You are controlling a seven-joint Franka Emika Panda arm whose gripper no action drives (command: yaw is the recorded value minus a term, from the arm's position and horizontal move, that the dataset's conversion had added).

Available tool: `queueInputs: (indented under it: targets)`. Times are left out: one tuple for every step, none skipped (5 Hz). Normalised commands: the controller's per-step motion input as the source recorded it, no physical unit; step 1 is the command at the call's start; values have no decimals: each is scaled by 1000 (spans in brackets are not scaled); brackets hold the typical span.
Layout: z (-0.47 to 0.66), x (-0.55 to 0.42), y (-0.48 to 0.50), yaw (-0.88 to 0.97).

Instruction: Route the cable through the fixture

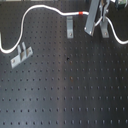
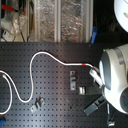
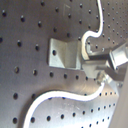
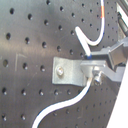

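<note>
1. The table (image 1: 70,95), a black perforated board, fills the first exterior view.
2. The cable (image 1: 45,8) snakes across that frame's top.
3. The gripper (image 4: 96,70) is clamped on the cable beside a clip (image 4: 67,71).

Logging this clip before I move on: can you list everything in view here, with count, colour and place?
cable: one, white with a short red band, snaking across the far part of the board in the first exterior view, from its left edge to its right side.
clips: three, grey metal; one at the first exterior view's left, one upright near the middle, one at its right by the arm.
board: one, black with rows of holes, under everything.
clutter: pale indistinct shapes beyond the board in the second exterior view; too blurred to name.
arm: one, white, at the second exterior view's right.
gripper: one, grey, on the cable beside a clip; fingers appear closed on it.
</note>
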Motion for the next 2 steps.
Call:
queueInputs:
  targets:
    - [2, -112, -272, 0]
    - [2, -131, -217, 0]
